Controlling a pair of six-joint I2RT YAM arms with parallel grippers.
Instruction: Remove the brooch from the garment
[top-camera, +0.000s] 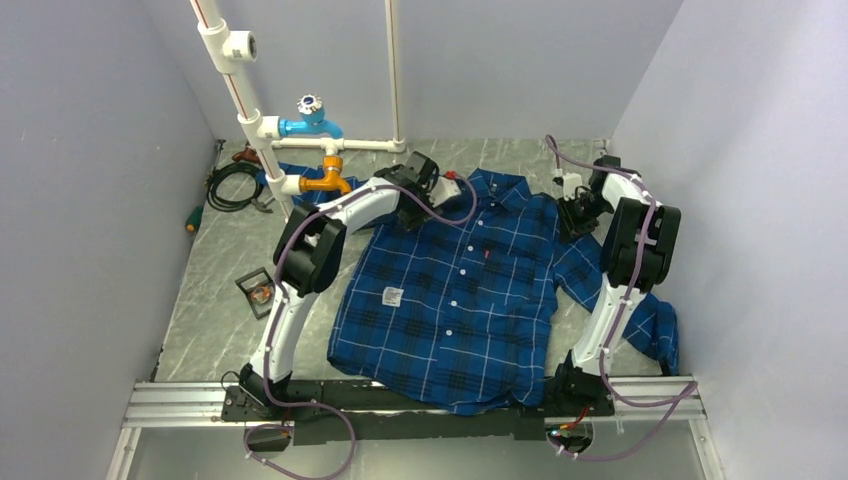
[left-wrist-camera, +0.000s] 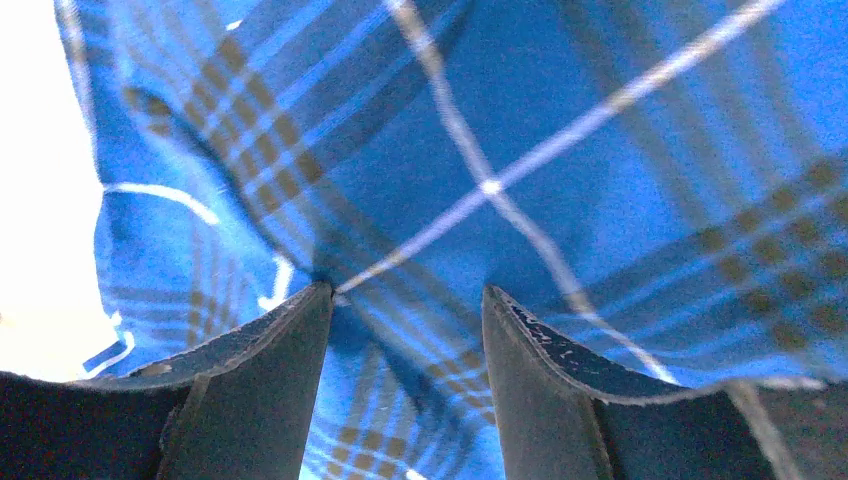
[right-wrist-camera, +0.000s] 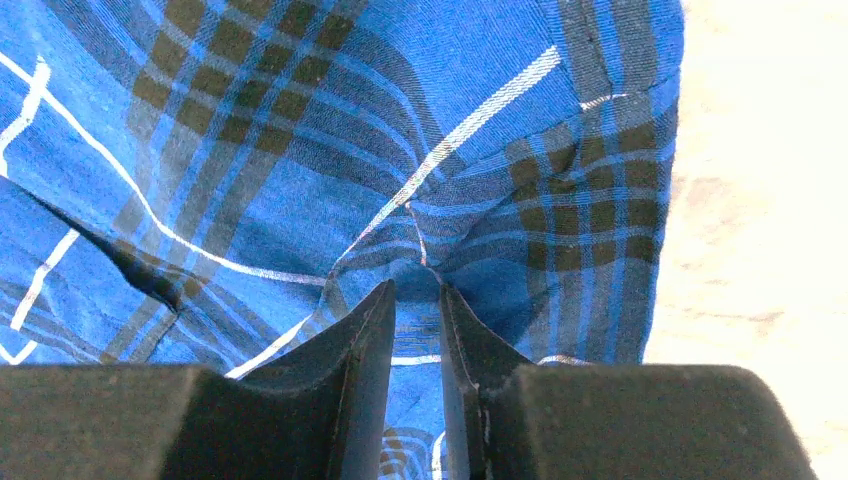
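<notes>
Top camera looks down over the whole shirt (top-camera: 450, 300); both wrist cameras sit close against it.

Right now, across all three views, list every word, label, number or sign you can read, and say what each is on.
No text can be read in any view.
White label on the shirt: dark marks, too small to read.
Red tag on the shirt front: too small to read.
Both wrist views: only plaid cloth, no writing.

One shirt (top-camera: 450, 300); two arms: left arm (top-camera: 310, 250), right arm (top-camera: 635, 245); one white label (top-camera: 393, 296).
</notes>
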